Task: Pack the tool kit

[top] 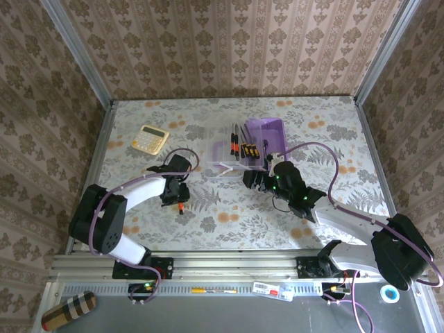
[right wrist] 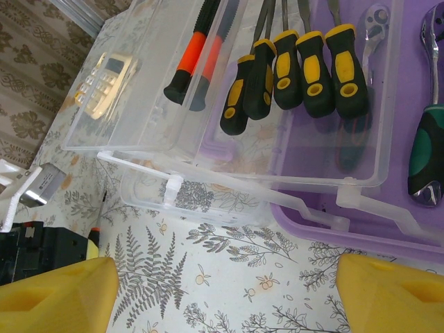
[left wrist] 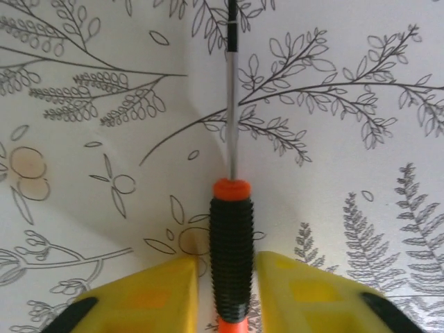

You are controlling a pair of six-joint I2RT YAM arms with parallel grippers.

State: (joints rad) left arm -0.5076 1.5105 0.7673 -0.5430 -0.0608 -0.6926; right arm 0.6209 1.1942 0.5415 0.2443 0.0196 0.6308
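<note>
Straddles the orange-and-black screwdriver (left wrist: pixel 232 229) lengthwise with left tool (left wrist: pixel 227 265) (clamped or not: cannot tell); purple case (top: pixel 274 126) farther right, toward bench's (top: pixel 333 139) far edge, beside spread, empty right tool (right wrist: pixel 225 267).

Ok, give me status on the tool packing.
Left hand closing on screwdriver. Right hand open, facing open case. Calculator off to the side, not in the way.

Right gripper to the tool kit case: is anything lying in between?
Nothing: in the right wrist view, bare floral tablecloth runs from the open right gripper up to the clear lid of the tool kit case.
</note>
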